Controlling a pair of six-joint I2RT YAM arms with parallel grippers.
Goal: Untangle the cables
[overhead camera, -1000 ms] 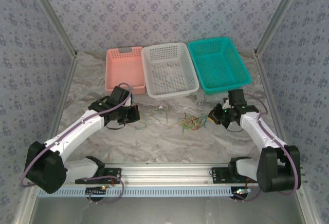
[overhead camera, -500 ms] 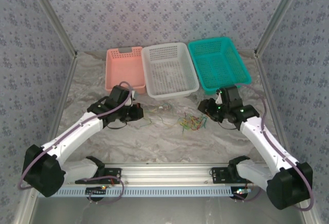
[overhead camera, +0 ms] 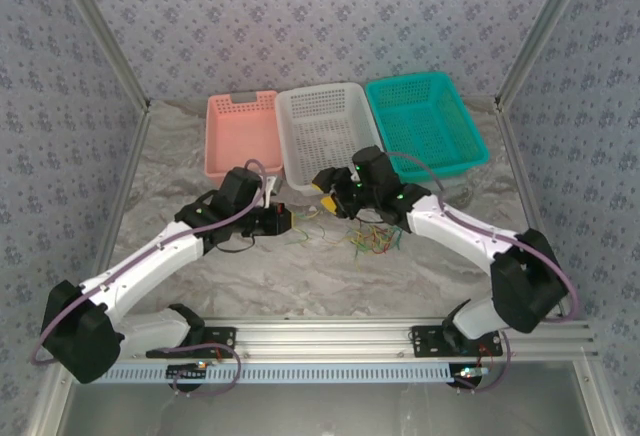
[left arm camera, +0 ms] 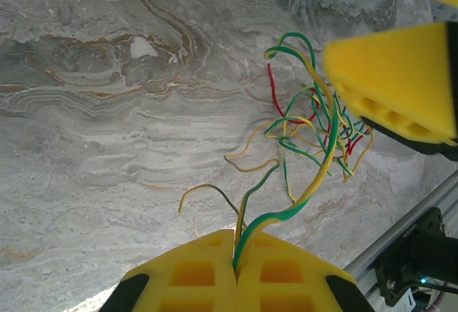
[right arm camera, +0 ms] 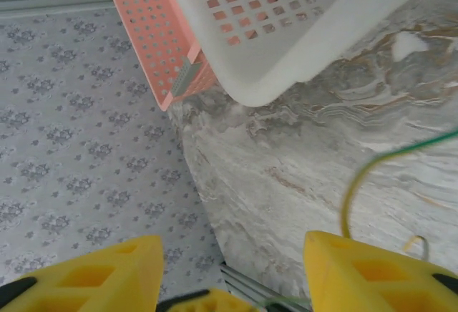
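Note:
The cables [overhead camera: 372, 239] lie as a small tangle of yellow, green, red and orange wires on the marbled table, below the white basket. In the left wrist view the tangle [left arm camera: 315, 122] lies beyond two yellow-green wires [left arm camera: 286, 208] pinched between my shut left gripper [left arm camera: 236, 237]. From above, the left gripper [overhead camera: 285, 218] sits left of the bunch. My right gripper [overhead camera: 325, 191] hovers just above and left of the bunch, close to the left one, its yellow fingers [left arm camera: 393, 76] apart. The right gripper [right arm camera: 232, 255] is open with nothing between its fingers; one yellow-green wire [right arm camera: 354, 183] curves past its right finger.
Three baskets line the back of the table: pink [overhead camera: 242, 134], white [overhead camera: 330, 136] and teal [overhead camera: 425, 124]. The white basket [right arm camera: 308, 26] and pink basket [right arm camera: 150, 33] sit close behind the right gripper. A metal rail [overhead camera: 320, 341] runs along the near edge.
The right arm swung far left, from the right side of the bunch across it to beside the left gripper. The left gripper shifted slightly right, still holding wires.

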